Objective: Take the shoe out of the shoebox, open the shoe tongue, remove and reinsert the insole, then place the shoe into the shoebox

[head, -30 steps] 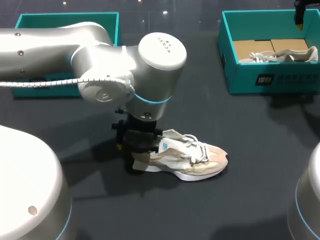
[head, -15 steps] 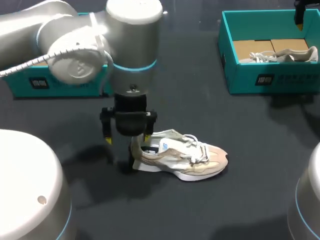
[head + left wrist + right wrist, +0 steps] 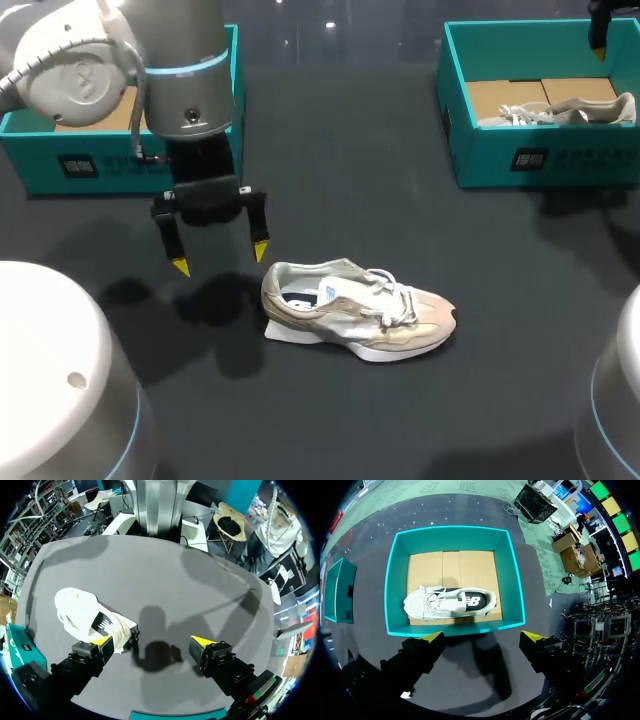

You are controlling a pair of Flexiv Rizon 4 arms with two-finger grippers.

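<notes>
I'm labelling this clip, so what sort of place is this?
Likely a robot lab bench for shoe handling: a dark table, a teal shoebox holding a white shoe, and a sneaker lying near the open left tool.

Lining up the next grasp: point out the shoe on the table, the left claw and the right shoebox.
shoe (image 3: 356,314), head view, on its side at mid-length.
left claw (image 3: 220,258), head view, midway between its fingertips.
right shoebox (image 3: 585,160), head view, on its front wall.

Shoe (image 3: 358,321) mid-table — shoebox (image 3: 540,160) behind, right, holding second shoe (image 3: 560,110).
</notes>
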